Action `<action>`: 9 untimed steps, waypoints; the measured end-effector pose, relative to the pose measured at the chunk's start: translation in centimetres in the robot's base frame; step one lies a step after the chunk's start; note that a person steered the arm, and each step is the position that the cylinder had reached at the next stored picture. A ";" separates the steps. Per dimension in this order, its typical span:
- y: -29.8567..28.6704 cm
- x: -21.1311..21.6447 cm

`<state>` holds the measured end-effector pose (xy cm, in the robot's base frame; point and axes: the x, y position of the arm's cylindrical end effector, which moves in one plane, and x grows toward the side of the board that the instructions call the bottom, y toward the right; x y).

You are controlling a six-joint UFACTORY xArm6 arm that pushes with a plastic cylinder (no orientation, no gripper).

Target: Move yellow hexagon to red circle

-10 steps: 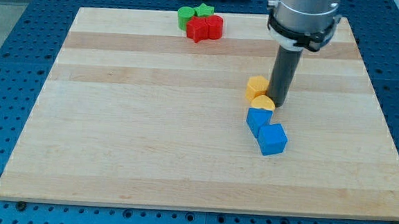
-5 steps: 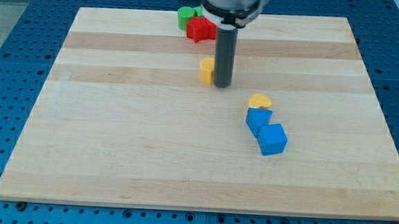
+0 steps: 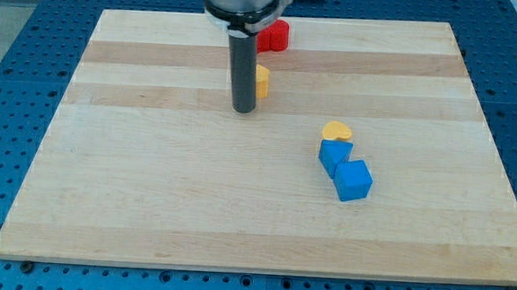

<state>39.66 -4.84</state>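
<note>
The yellow hexagon point(image 3: 261, 80) sits on the wooden board point(image 3: 148, 192) in its upper middle, partly hidden behind my rod. My tip point(image 3: 243, 110) rests on the board just left of and below the hexagon. The red circle point(image 3: 276, 36) is near the board's top edge, above the hexagon, with a gap between them. Part of it and the other blocks beside it are hidden by the arm.
A yellow heart-shaped block point(image 3: 337, 131) lies right of centre, touching a blue block point(image 3: 335, 155) below it. A blue cube point(image 3: 353, 180) touches that one at the lower right. Blue perforated table point(image 3: 11, 76) surrounds the board.
The arm swept left across the board, pushing the yellow hexagon up-left away from the heart. My tip then passed to the hexagon's left side. The green and red star blocks became hidden.
</note>
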 end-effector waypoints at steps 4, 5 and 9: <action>-0.5 -1.3; 0.2 -2.3; 3.1 -3.1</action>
<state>36.56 -1.75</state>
